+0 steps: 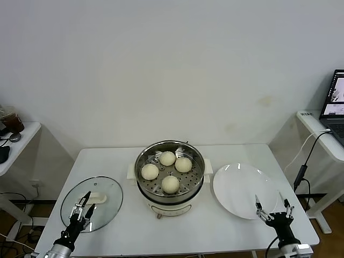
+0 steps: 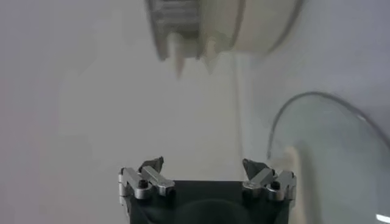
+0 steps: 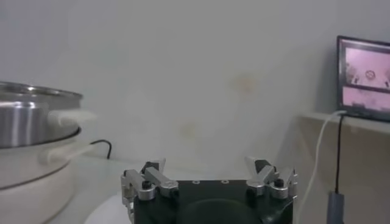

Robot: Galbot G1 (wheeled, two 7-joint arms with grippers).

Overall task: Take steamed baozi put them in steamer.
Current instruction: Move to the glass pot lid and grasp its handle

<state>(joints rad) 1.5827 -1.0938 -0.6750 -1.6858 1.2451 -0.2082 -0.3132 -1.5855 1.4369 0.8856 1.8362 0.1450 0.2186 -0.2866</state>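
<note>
**Sitting full: four baozi in the steamer**

Hovering low at the near edge of the white surface (image 1: 226,231), the left pincer (image 1: 81,211) is gaping wide over the glass lid (image 1: 105,188), holding nothing. The right pincer (image 1: 273,208) is hanging equally spread and empty over the near rim of the white plate (image 1: 236,185). Farther back, between lid and plate, four steamed baozi (image 1: 170,184) are lying on the perforated tray inside the steamer (image 1: 196,180).

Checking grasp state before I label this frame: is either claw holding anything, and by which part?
Nothing is held. The left claw is open over the glass lid; the right claw is open at the near edge of the white plate.
</note>
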